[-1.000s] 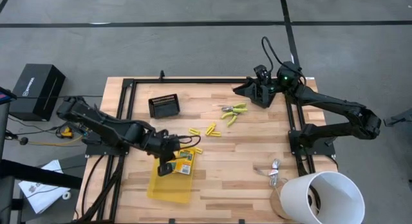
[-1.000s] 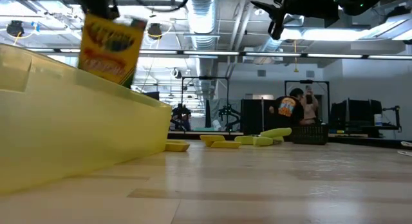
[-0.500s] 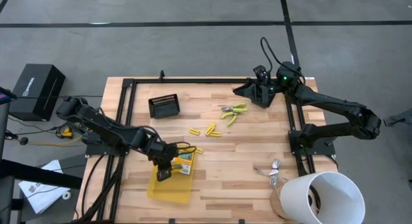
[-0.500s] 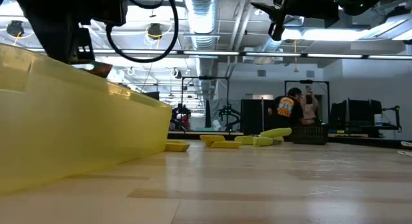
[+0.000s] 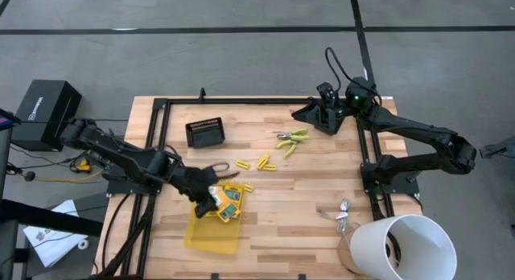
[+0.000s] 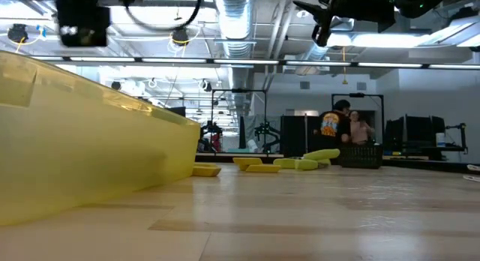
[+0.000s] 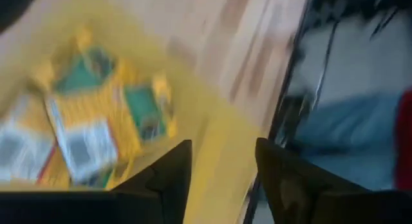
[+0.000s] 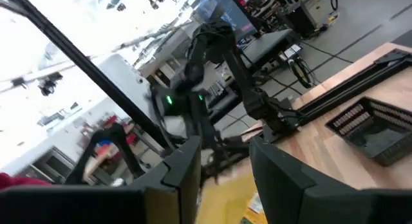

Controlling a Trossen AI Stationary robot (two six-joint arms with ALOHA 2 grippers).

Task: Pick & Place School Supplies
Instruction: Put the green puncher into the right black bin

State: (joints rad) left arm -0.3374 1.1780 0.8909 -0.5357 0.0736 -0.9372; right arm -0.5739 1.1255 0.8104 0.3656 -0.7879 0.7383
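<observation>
Three printed boxes (image 5: 228, 204) lie in the translucent yellow tray (image 5: 211, 232), at its end nearest the table's middle; the tray serves as the landmark here. The left gripper (image 5: 203, 206) hangs over the tray just beside the boxes, its two fingers spread with nothing between them. The left wrist view alone shows this: dark fingers (image 7: 168, 176) apart above the yellow floor, and the boxes (image 7: 96, 124) lying flat with green and orange print up. The low view shows only the tray's yellow wall (image 6: 90, 152) and nothing inside it, with the left arm dark above it.

Beyond the tray toward the table's far edge sits a black mesh basket (image 5: 204, 133). To the right of the tray, short yellow sticks (image 5: 261, 162) lie scattered on the wood (image 5: 298, 207). Farther right and farther back lie the yellow-green handled pliers (image 5: 291, 141). The right gripper (image 5: 316, 115) waits well apart from the tray near the far right corner, fingers (image 8: 187, 169) parted and empty in its wrist view. Silvery clips (image 5: 344, 214) and a white bucket (image 5: 400, 246) stand at the near right corner. People (image 6: 341, 126) show in the low view and, in part, in the left wrist view.
</observation>
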